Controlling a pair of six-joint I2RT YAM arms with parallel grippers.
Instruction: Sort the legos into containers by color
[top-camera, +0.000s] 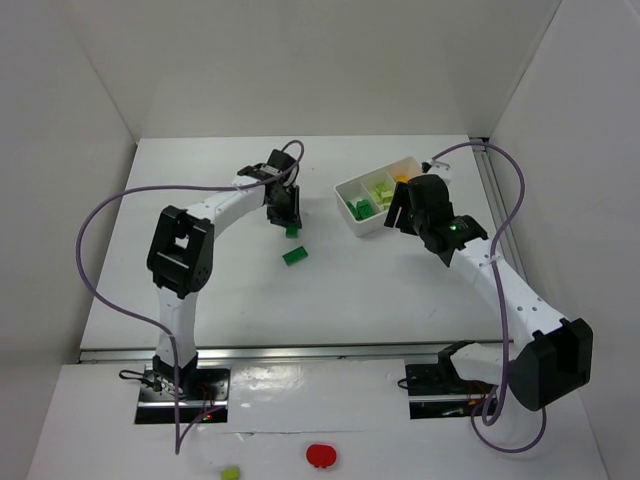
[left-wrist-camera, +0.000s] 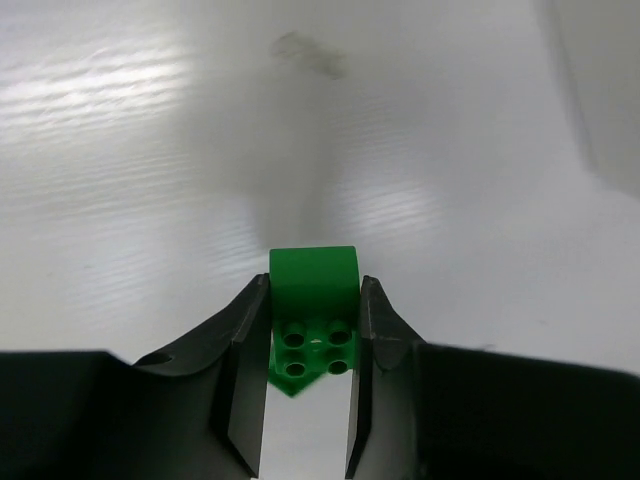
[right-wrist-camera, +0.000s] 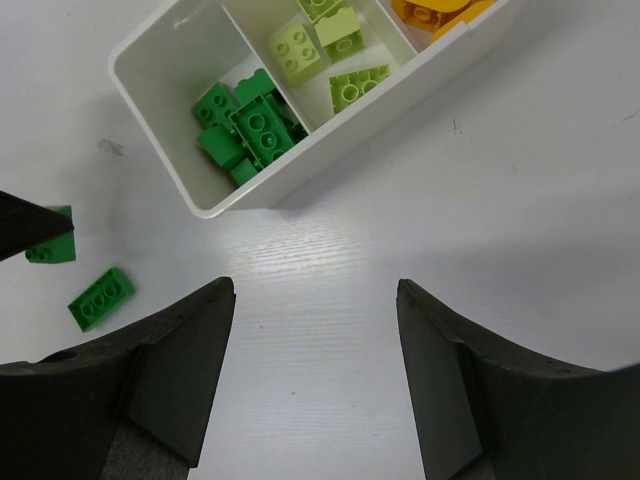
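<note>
My left gripper (left-wrist-camera: 313, 335) is shut on a dark green lego (left-wrist-camera: 313, 295), held between its fingers just over the table; the held lego also shows in the top view (top-camera: 293, 231) and in the right wrist view (right-wrist-camera: 52, 246). A second dark green lego (top-camera: 295, 255) lies loose on the table just in front of it, and it shows in the right wrist view too (right-wrist-camera: 100, 298). The white tray (top-camera: 352, 218) stands at the back right, with dark green legos (right-wrist-camera: 245, 125), lime legos (right-wrist-camera: 330, 60) and orange legos (right-wrist-camera: 435, 12) in separate compartments. My right gripper (right-wrist-camera: 315, 300) is open and empty just in front of the tray.
Purple cables loop off both arms. White walls enclose the table at the back and sides. A red round thing (top-camera: 320, 456) and a lime blob (top-camera: 230, 473) lie on the front ledge.
</note>
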